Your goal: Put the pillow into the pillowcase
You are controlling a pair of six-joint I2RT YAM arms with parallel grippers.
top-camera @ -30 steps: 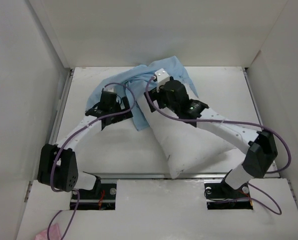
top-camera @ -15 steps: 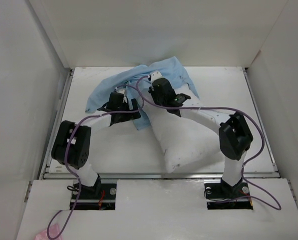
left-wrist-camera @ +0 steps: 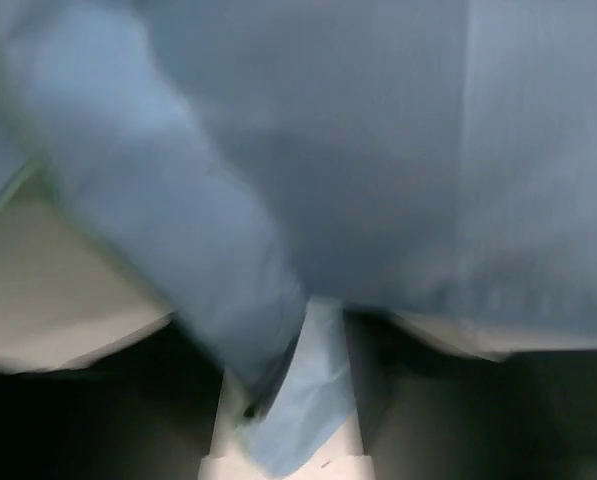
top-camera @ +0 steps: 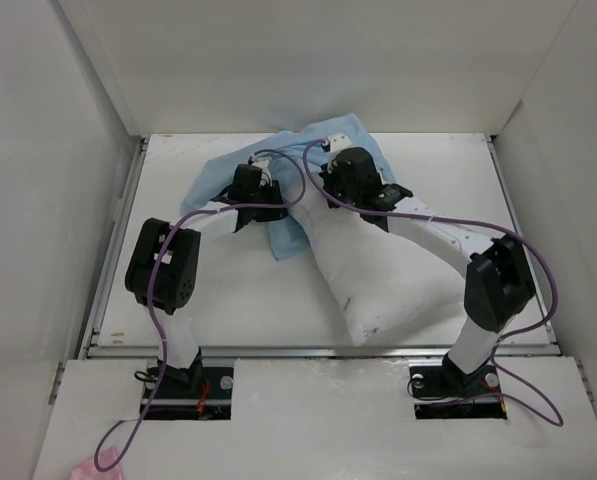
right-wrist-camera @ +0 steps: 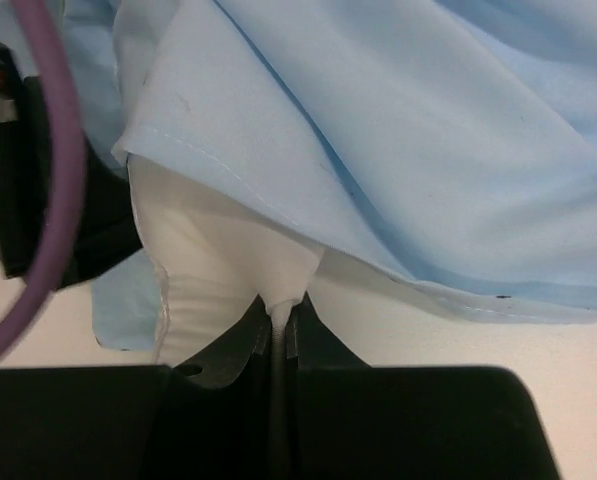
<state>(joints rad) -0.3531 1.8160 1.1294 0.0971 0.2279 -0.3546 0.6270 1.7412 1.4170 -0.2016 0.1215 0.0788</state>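
The white pillow [top-camera: 378,280] lies slanted across the table's middle, its far end under the crumpled light-blue pillowcase [top-camera: 213,180] at the back. My left gripper [top-camera: 276,200] sits at the pillowcase's edge beside the pillow's far end. In the left wrist view blue pillowcase [left-wrist-camera: 378,150] fills the frame, and a fold of it is between the closing fingers of my left gripper [left-wrist-camera: 296,395]. My right gripper [top-camera: 326,162] is over the pillow's far end. Up close the right gripper [right-wrist-camera: 280,322] is shut on a pinch of white pillow [right-wrist-camera: 218,250] fabric, just under the pillowcase's hemmed edge [right-wrist-camera: 428,150].
White walls [top-camera: 68,150] box in the table on three sides, with a raised rail [top-camera: 118,240] along the left edge. Purple cables [top-camera: 278,160] loop over both wrists. A pink scrap [top-camera: 83,468] lies on the near shelf at the bottom left.
The left gripper is closing on pillowcase cloth and the right has closed on the pillow. The left gripper has moved right and farther back toward the pillow's far end.
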